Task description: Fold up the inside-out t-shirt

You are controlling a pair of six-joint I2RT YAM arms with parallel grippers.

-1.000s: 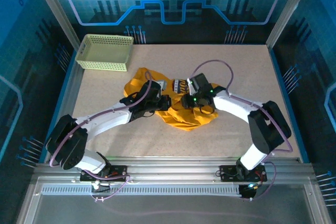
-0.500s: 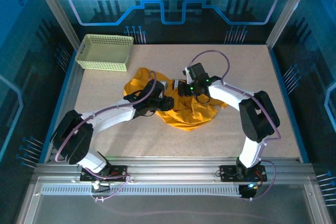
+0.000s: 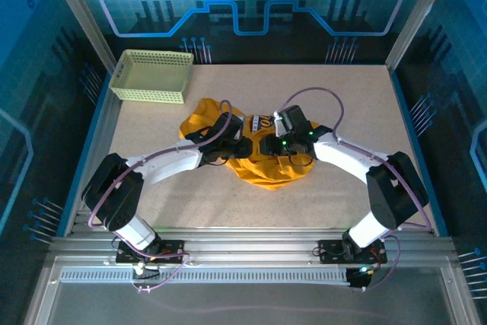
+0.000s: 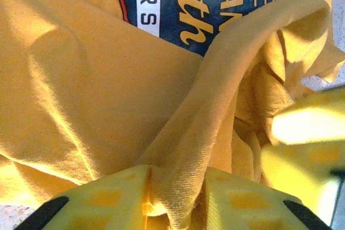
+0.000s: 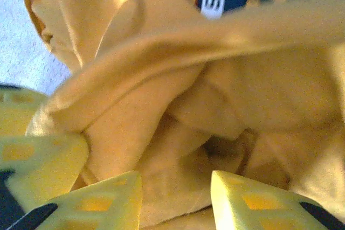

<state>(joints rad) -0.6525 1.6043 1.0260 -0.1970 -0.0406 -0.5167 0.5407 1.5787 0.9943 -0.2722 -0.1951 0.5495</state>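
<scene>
As the left gripper (image 4: 176, 175) pinched a fold of the shirt (image 4: 81, 79), the right gripper (image 5: 172, 180) sat just right of it, cloth between its jaws, hold unclear.

The top external camera sits above and behind the arm bases and looks down and forward over the whole table (image 3: 365, 112), from its near edge to the basket (image 3: 152, 75) at the far left. Each wrist camera hangs very close over the inside-out t-shirt (image 3: 262, 174) in the middle, looking along the left gripper (image 4: 175, 200) or the right gripper (image 5: 175, 197) at the bottom of its frame. Both wrist views share the shirt's dark print with its white letter strip (image 4: 148, 4), and each catches the other gripper at its side.
</scene>
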